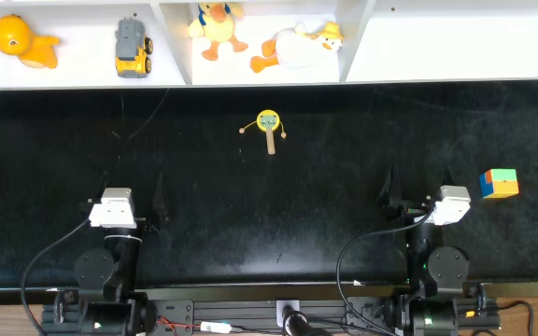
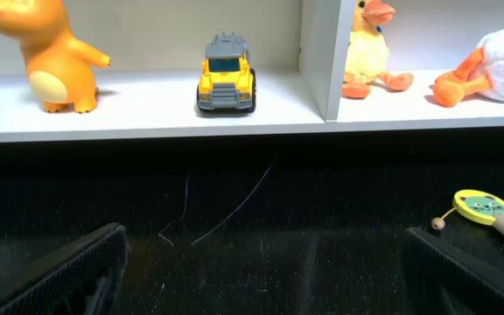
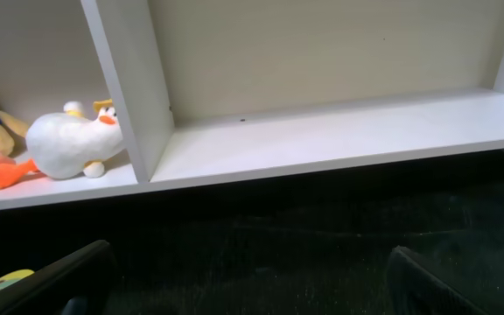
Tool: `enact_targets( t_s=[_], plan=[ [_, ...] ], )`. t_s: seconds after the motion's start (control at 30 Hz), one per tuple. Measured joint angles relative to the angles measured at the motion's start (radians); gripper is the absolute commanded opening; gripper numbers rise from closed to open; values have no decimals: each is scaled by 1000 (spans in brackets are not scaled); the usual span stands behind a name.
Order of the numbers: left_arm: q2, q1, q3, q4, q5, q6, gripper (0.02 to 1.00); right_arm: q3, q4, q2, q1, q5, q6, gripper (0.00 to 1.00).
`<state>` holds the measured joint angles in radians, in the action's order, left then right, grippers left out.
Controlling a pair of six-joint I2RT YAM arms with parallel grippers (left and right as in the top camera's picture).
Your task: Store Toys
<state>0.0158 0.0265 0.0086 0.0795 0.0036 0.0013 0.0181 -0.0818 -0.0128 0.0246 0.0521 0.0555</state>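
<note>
A small rattle drum (image 1: 268, 125) with a green face and wooden handle lies on the black table (image 1: 344, 233), just in front of the shelf's middle. A multicoloured cube (image 1: 499, 183) sits near the table's right edge. My left gripper (image 1: 132, 185) is raised above the table at the front left, open and holding nothing; its wrist view has the rattle drum (image 2: 484, 208) off to one side. My right gripper (image 1: 417, 187) rests at the front right, open and holding nothing, with the cube a short way to its right.
A white shelf (image 1: 437, 70) runs along the back. Its compartments hold an orange figure (image 1: 24, 39), a yellow truck (image 1: 133, 49), a yellow plush duck (image 1: 217, 26) and a white plush duck (image 1: 297, 47). The right compartment (image 3: 339, 131) is bare.
</note>
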Motion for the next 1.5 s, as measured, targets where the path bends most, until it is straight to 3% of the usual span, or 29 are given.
enact_targets(
  t_s=[0.4,0.6,0.83,1.2,1.5],
  plan=[
    [0,0,0,0,0,0,998,3,-31,-37,-5,35,-55,996],
    [-1,0,0,0,3,0,998,197,-364,-360,-68,34,-30,996],
    [-1,0,0,0,4,0,998,602,-678,-753,-270,59,152,993],
    [-1,0,0,0,4,0,998,965,-730,-1390,-676,263,571,998],
    [-1,0,0,0,4,0,998,1170,-727,-1741,-832,346,665,974]
  ],
)
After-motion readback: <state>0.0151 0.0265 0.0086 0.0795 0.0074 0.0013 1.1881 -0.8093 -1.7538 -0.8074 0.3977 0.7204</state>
